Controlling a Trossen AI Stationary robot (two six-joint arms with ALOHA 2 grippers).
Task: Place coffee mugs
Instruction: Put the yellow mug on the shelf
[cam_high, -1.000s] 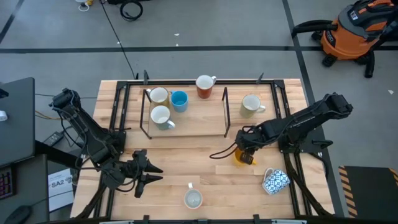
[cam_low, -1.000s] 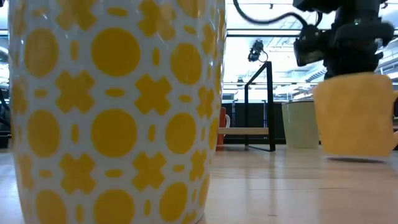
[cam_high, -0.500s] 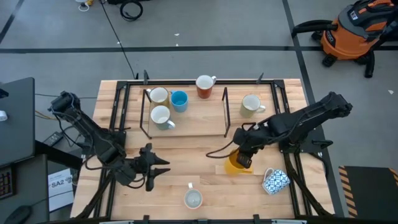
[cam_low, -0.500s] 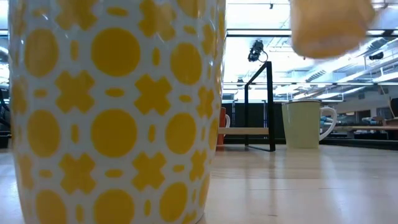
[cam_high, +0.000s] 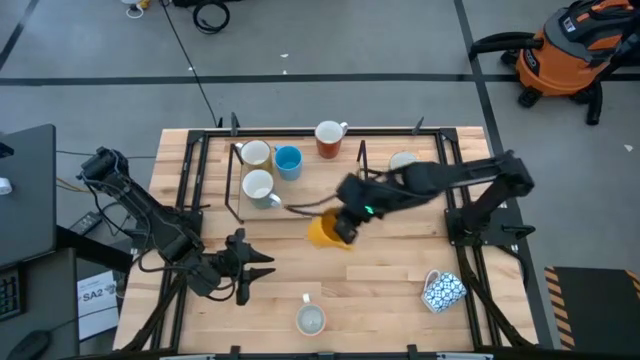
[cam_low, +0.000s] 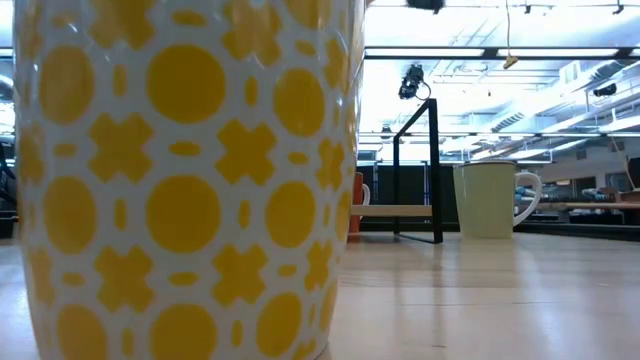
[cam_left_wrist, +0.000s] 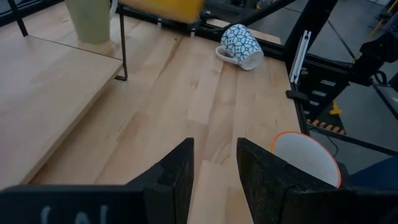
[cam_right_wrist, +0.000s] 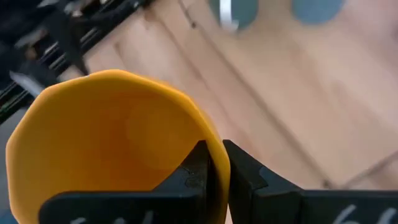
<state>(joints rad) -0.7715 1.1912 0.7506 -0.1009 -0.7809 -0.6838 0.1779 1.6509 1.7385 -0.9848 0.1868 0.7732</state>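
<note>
The right pincer (cam_high: 345, 226) pinches the rim of the orange-yellow mug (cam_high: 325, 232), holding it above the counter (cam_high: 300, 265) just in front of the black rack (cam_high: 300, 216). The left pincer (cam_high: 252, 272) hovers spread near the counter's front, beside what looks like a white mug (cam_high: 311, 319).

Orange-yellow mug (cam_high: 323, 231) lifted over table centre, pinched by rim. White mugs (cam_high: 258, 186) and blue mug (cam_high: 288, 161) upright on rack, red-brown mug (cam_high: 328, 138) behind. Blue-and-white patterned mug (cam_high: 443, 290) on its side.
</note>
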